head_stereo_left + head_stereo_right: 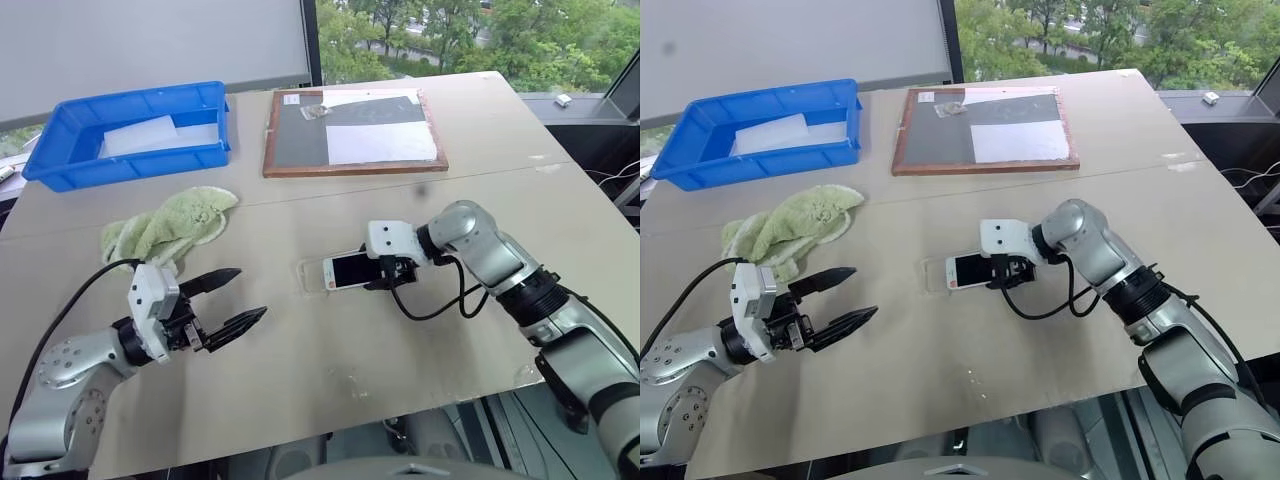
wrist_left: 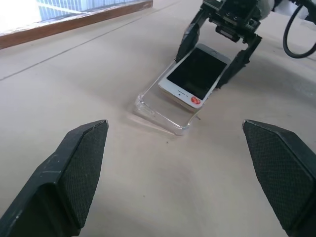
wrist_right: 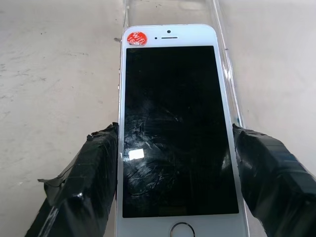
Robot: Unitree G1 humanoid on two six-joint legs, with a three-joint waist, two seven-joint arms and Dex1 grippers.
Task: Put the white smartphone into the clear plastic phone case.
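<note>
The white smartphone has a dark screen and a red sticker at one corner. It is tilted, its sticker end resting low in the clear plastic phone case, which lies flat on the table. My right gripper is shut on the phone's two long edges near the home button end, with its taped fingers pressed to the sides. Off to the left of the case, my left gripper hovers open and empty, pointing toward it.
A green cloth lies behind the left gripper. A blue bin holding a white sheet stands at the back left, and a wood-framed board at the back centre. A black cable loops by the right wrist.
</note>
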